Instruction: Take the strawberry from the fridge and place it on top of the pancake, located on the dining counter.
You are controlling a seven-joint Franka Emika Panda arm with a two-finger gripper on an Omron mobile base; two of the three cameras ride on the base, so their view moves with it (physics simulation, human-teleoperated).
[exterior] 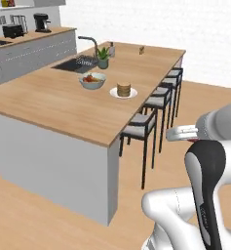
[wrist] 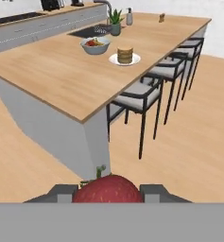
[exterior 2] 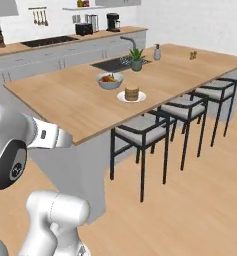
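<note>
Our tool grips the strawberry between its two finger tips, off the near corner of the counter. We see the pancake on its white plate beside the fruit bowl, well ahead

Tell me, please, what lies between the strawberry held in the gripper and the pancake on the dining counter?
In the hand view, bare wood floor, then the near corner of the dining counter and bare counter top separate the strawberry from the pancake.
</note>
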